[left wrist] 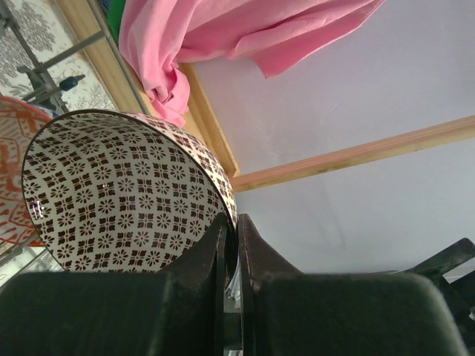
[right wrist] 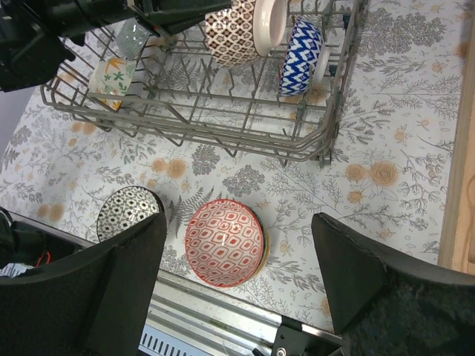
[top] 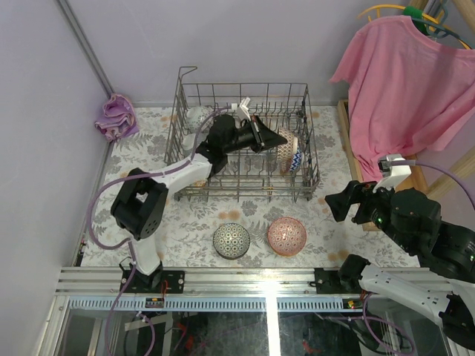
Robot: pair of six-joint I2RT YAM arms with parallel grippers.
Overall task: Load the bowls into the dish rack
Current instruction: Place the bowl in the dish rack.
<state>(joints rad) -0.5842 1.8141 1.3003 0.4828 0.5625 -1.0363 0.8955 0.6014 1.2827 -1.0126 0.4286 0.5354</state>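
Two bowls lie on the counter (top: 185, 237) near the arms, and several more are stood on edge in the dish rack (top: 245, 86) at the far middle.

At the rack's far left corner a pale bowl (top: 197, 116) is seen. Well to the right of it, the left claw (left wrist: 231, 230) is closed on the rim of a brown-and-white bowl (left wrist: 119, 193), with one finger inside and one outside. This bowl is held tilted on edge over the tines. A blue zigzag bowl (right wrist: 300, 48) is propped to its right, near the rack's right wall.

All are judged to be glazed ceramic: stiff, fairly heavy for their size, slick under the fingers and easily chipped against wire. A pinch across the rim is therefore favoured, set down gently between tines.

On the counter, a black-and-white bowl (top: 231, 240) with a fine dotted pattern is found on the left. A red-and-white bowl (right wrist: 223, 241), which appears to sit mouth up, is just beside it on the right and apart from it.

Over these the right claw (right wrist: 239, 221) is held wide open and grips nothing. The red-and-white bowl's upturned rim looks the easier place to take hold.
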